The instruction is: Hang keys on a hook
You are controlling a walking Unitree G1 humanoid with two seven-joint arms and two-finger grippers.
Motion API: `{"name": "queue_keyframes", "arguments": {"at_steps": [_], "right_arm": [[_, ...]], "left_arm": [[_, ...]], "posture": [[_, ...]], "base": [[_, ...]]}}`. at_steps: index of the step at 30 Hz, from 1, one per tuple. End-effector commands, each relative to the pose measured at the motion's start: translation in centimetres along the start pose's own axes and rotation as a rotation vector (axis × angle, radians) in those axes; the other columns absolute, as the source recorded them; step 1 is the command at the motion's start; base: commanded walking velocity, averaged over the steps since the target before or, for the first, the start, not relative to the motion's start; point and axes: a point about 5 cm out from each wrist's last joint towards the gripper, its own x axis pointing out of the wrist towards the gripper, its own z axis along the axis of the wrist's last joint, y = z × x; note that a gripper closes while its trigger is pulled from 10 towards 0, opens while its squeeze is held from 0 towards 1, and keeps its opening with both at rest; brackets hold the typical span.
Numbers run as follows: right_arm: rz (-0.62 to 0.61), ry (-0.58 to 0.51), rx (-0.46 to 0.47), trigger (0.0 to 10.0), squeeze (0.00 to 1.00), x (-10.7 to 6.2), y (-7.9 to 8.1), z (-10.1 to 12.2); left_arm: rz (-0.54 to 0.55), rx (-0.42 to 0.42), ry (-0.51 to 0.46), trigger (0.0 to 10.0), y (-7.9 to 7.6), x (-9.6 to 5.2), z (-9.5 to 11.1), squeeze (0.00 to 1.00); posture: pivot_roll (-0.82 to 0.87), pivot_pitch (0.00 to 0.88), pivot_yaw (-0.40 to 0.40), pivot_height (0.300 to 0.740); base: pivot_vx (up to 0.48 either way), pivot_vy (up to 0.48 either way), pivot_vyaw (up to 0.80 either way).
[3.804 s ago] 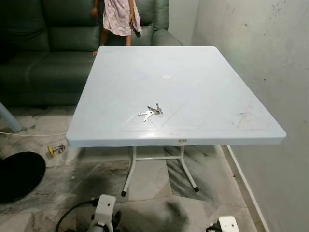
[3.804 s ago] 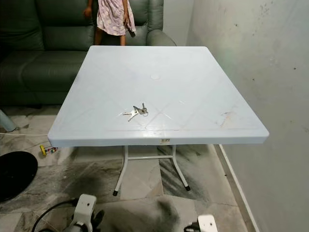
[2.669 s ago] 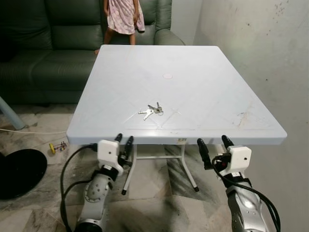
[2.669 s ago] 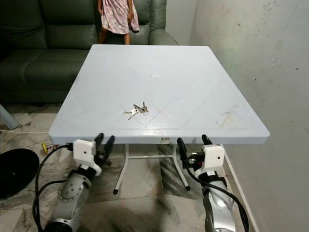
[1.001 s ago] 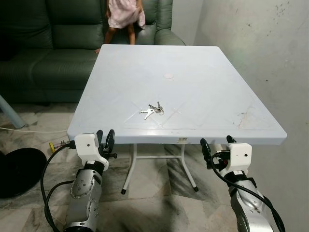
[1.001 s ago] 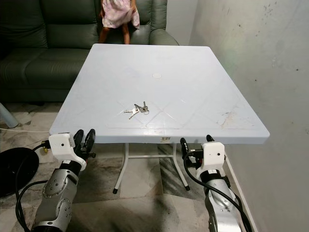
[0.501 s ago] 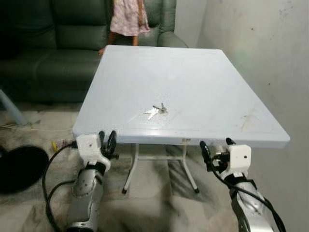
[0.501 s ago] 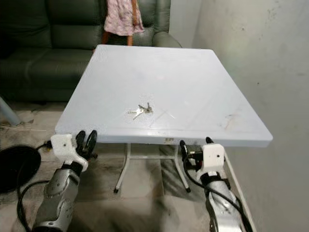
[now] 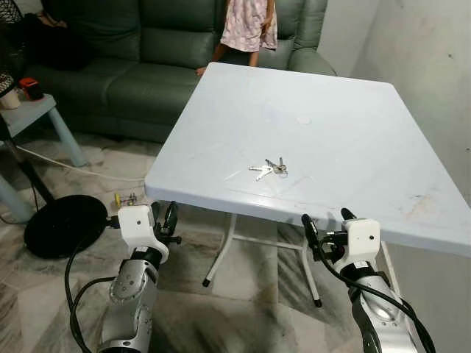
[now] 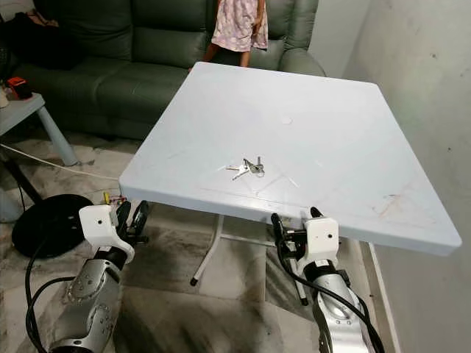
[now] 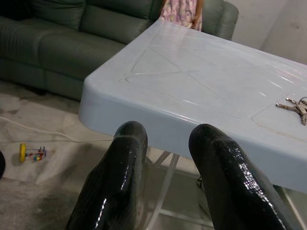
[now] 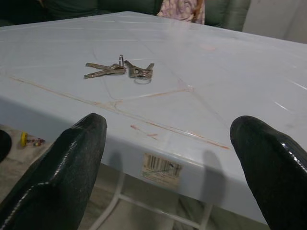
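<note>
One bunch of keys [image 9: 269, 168] lies on the pale blue tabletop [image 9: 353, 132], near its front edge. Just in front of that edge, the right pincer [image 9: 326, 221] gapes wide; the left pincer [image 9: 163, 213] has fingers slightly apart.

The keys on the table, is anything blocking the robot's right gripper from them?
Nothing visible does. The keys lie alone on the white table; the open right gripper sits just in front of its near edge, so it must reach over that edge.
</note>
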Motion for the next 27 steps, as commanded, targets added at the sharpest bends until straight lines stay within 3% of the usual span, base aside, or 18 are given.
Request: {"name": "queue_keyframes", "arguments": {"at_steps": [1,4,20,27], "right_arm": [[-0.002,-0.015,-0.01,10.0,0.0,0.08,-0.19,0.55],[-0.002,-0.014,-0.008,10.0,0.0,0.11,-0.22,0.57],[0.015,-0.023,0.046,10.0,0.0,0.12,0.21,0.63],[0.042,-0.015,0.051,10.0,0.0,-0.01,0.45,0.5]], "left_arm": [[-0.016,-0.009,-0.012,10.0,-0.31,0.1,0.43,0.0],[-0.021,-0.016,-0.013,10.0,-0.4,0.13,0.46,0.0],[-0.023,-0.02,-0.003,10.0,-0.49,0.1,0.47,0.0],[0.024,0.021,-0.016,10.0,-0.51,0.09,0.48,0.0]], "posture": [[0.11,0.0,-0.062,0.736],[0.11,0.0,-0.064,0.736],[0.11,0.0,-0.065,0.736],[0.11,0.0,-0.064,0.736]], "base": [[0.0,0.0,0.8],[0.253,0.0,0.75],[0.395,0.0,0.0],[0.036,0.0,0.0]]}}
